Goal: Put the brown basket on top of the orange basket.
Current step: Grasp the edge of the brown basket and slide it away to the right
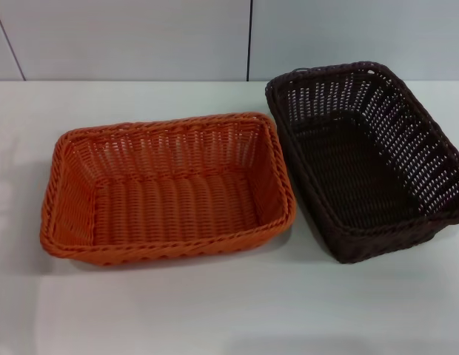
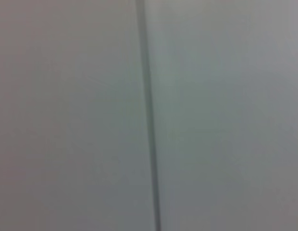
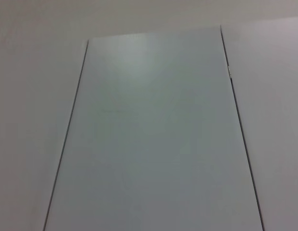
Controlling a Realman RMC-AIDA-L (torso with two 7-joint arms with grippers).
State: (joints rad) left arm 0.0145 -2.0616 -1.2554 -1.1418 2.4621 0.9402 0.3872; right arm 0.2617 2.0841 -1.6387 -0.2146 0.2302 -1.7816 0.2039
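- On white table (image 1: pixel 215 310), head view: 2 baskets total, both upright, open side up, nothing inside either
- 1x orange basket (image 1: pixel 166 191) – rectangular woven, braided rim, sloping sides; sits left-centre of table, long side running across the view
- 1x brown basket (image 1: pixel 366 159) – rectangular, very dark woven, openwork sides, braided rim; sits to the right of the orange one and a bit farther back, turned at an angle; its right edge runs out of view
- Relation: baskets side by side, just beside each other at the orange one's back-right corner; can't tell if rims touch. Brown not stacked on orange
- Behind table: pale wall panels (image 1: pixel 126 37), 2 dark vertical seams (image 1: pixel 249 41)
- L + R grippers: 0 in view in any cam; jaw state can't tell
- L wrist cam: pale panel, 1 dark seam only
- R wrist cam: pale panels, 2 seams only
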